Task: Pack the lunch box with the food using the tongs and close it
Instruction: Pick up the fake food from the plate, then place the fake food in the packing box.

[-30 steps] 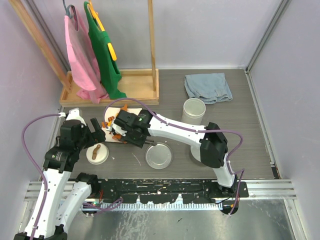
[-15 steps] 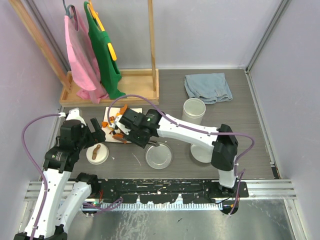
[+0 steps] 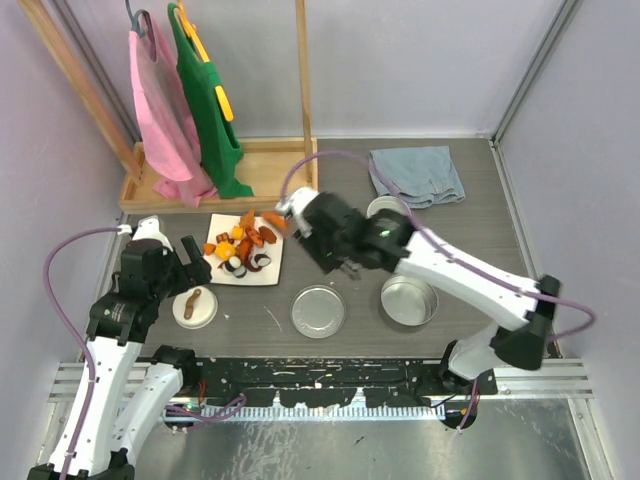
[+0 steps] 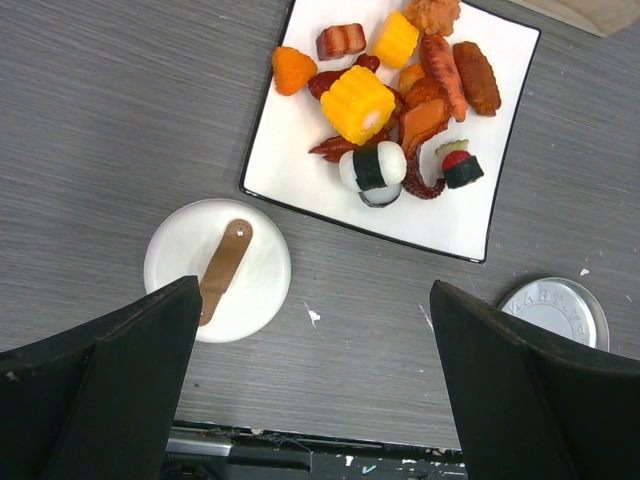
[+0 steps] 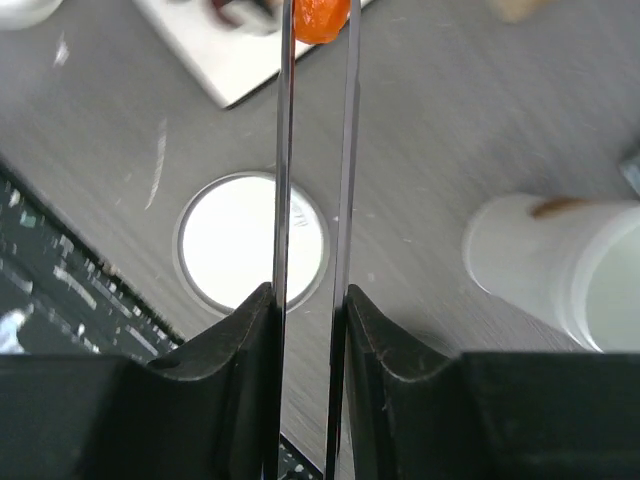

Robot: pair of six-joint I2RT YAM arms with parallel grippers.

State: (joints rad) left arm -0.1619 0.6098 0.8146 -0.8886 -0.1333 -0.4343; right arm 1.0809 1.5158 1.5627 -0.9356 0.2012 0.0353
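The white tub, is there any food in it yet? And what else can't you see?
White tub: right wrist view, blurred and cut by the right edge; top view, mostly under the right arm. Its inside can't be made out.
Orange piece in the tongs: right wrist view, cut off by the top edge; which food is unclear.
Steel lid: left wrist view, the left jaws hide its lower part.

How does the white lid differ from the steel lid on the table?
The white lid is matt white and bears a brown handle; the steel lid is shiny and has no handle. The white lid looks a little smaller than the steel lid. Both are round and lie flat on the table, on no container.
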